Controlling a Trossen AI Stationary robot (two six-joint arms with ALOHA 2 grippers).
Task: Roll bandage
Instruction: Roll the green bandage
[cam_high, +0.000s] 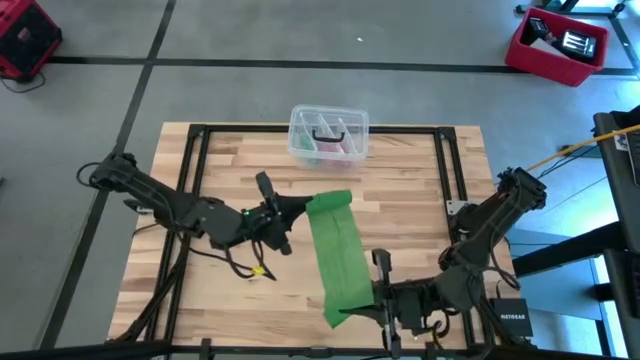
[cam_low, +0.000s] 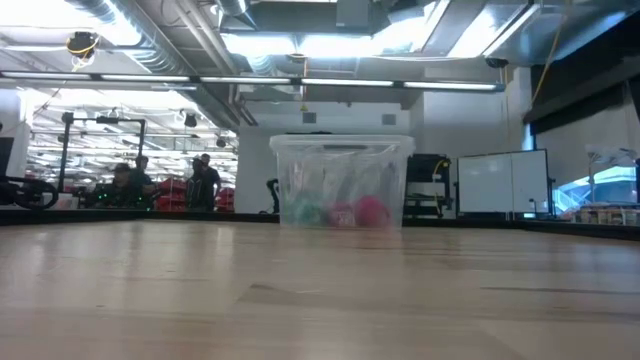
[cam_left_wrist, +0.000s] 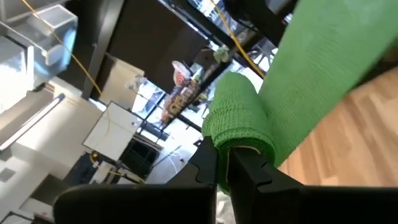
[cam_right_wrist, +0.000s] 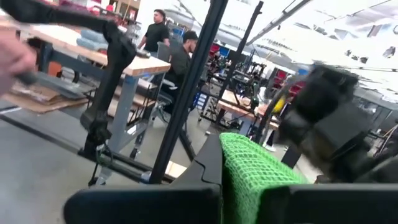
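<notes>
Near the far edge of the wooden surface (cam_high: 230, 160) stands a clear plastic box (cam_high: 329, 134), lid on, with pink and greenish round items inside and a black handle on the outside; from table height the pink ones lie at its bottom toward one side. Just on the near side of that box, held up in the air, is the bandage (cam_high: 338, 258), a bright green strip of soft, finely ribbed elastic fabric. Its long axis runs from a spot close in front of the box straight away from it toward the near edge of the surface, leaning slightly sideways. The end nearer the box is folded over into a thick, rounded lip; the rest is flat and even in width.

The left tool (cam_high: 298, 209) is clenched on that folded end, the green fabric bulging out between its dark fingers (cam_left_wrist: 249, 174). The right tool (cam_high: 372, 305) is clenched on the opposite end, farthest from the box, with green mesh pinched between its fingers (cam_right_wrist: 208, 168).
</notes>
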